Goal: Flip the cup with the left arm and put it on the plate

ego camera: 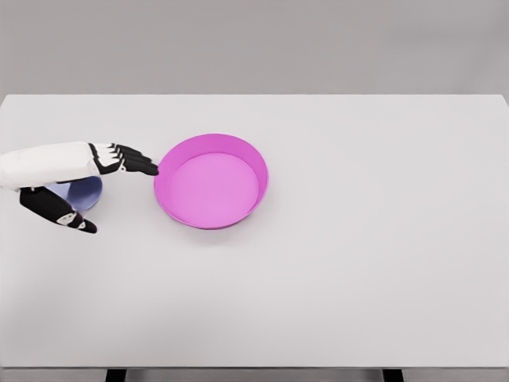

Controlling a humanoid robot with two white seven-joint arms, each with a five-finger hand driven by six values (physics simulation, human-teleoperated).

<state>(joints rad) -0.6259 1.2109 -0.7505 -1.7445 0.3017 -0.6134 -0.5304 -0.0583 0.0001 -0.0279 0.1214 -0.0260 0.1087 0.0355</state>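
We look down on the white table (358, 263), then the pink plate (211, 225) left of its middle. Our left hand (75, 187) reaches in from the left, fingers spread and nothing clasped, fingertips (147, 168) just short of the plate's rim. Smallest is the bluish cup (83, 193), mostly hidden beneath that hand, beside the plate. We judge it light, rigid and probably slick, best gripped round its side wall.

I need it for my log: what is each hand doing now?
Left hand: open around the cup, grasp not closed yet.
Right hand: not in view.
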